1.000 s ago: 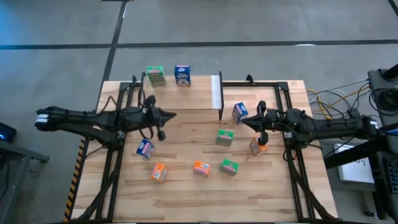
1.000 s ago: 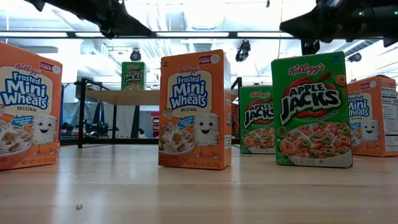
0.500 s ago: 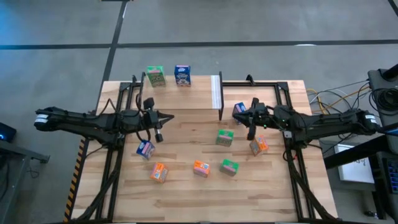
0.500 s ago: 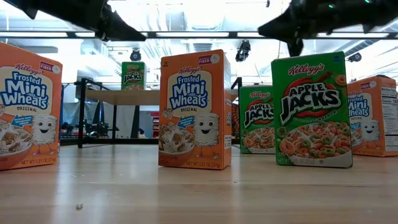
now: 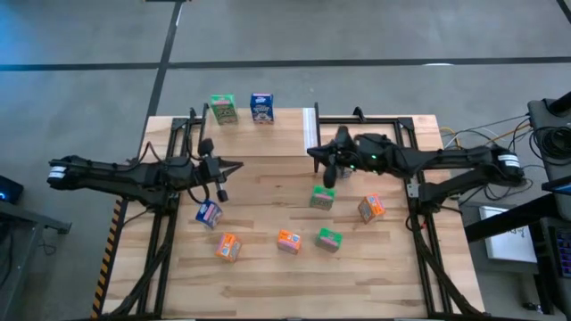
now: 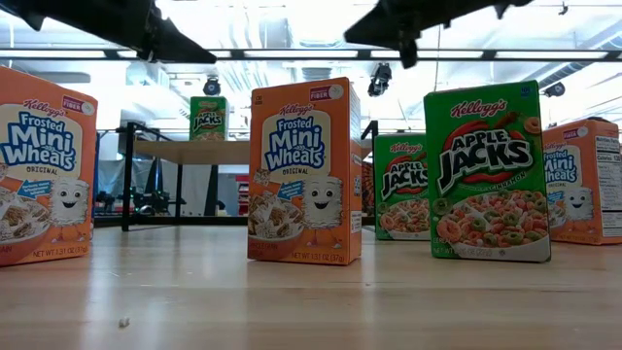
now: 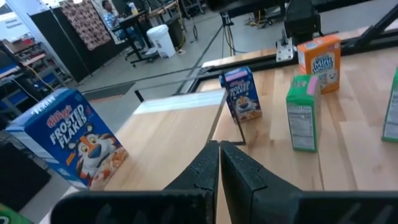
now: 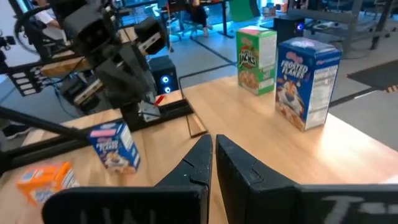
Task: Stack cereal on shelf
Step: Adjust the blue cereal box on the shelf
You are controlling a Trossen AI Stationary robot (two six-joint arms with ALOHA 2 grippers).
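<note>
The shelf (image 5: 268, 138) stands at the table's far left, its white strip (image 5: 310, 129) at the right end. A green cereal box (image 5: 223, 109) and a blue one (image 5: 261, 108) stand on its far edge. Loose on the table stand a blue box (image 5: 208, 213), two orange boxes (image 5: 227, 247) (image 5: 287, 241), two green boxes (image 5: 328, 239) (image 5: 322, 197) and an orange box (image 5: 370, 209). Another blue box (image 7: 239, 93) stands by the shelf's strip end, hidden under my right arm in the high view. My left gripper (image 5: 239, 164) is shut and empty above the shelf's near edge. My right gripper (image 5: 312, 152) is shut and empty above the strip end.
Black metal frames (image 5: 406, 134) run along the table's left and right sides. The table's near edge (image 5: 294, 303) has open wood. The low view shows the boxes standing upright, an orange one (image 6: 303, 173) and a green one (image 6: 486, 173) closest.
My right gripper has gone toward the table's left and far edge, from beside the orange box on the right to above the shelf's strip end, passing over the blue box there. My left gripper has drawn back a little toward the table's left edge. No box has moved.
</note>
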